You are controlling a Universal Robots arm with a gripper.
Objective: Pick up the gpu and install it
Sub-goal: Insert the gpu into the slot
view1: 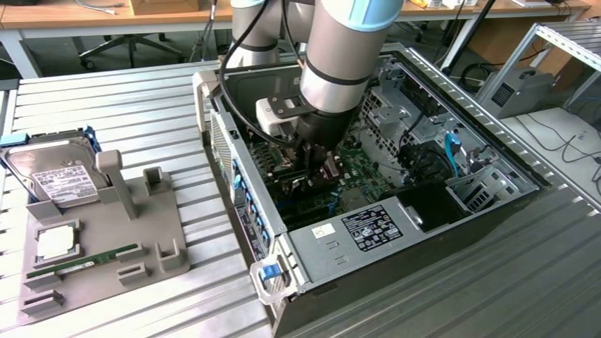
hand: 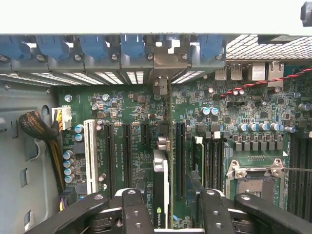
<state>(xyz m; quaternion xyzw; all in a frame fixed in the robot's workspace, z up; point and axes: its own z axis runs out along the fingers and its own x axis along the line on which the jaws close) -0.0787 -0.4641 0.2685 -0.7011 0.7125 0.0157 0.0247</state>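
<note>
Exterior view, left to right:
- Grey holder tray (view1: 103,246) on slatted desk (view1: 122,98): hard drive (view1: 56,176) upright in slot; CPU (view1: 56,241); green memory stick (view1: 80,266).
- Open computer case (view1: 376,232), motherboard (view1: 362,165) exposed.
- Arm reaching down into case; jaws (view1: 314,172) low over motherboard.

Wrist view:
- White slot (hand: 90,148), black expansion slots beside it.
- gpu (hand: 162,187) edge-on, upright between jaws, bracket end toward rear blue clips (hand: 131,48); jaws part open around gpu.
- CPU socket (hand: 253,180) beyond memory slots.

Green logo mark on gpu (hand: 161,195) edge; other labels unreadable.
</note>
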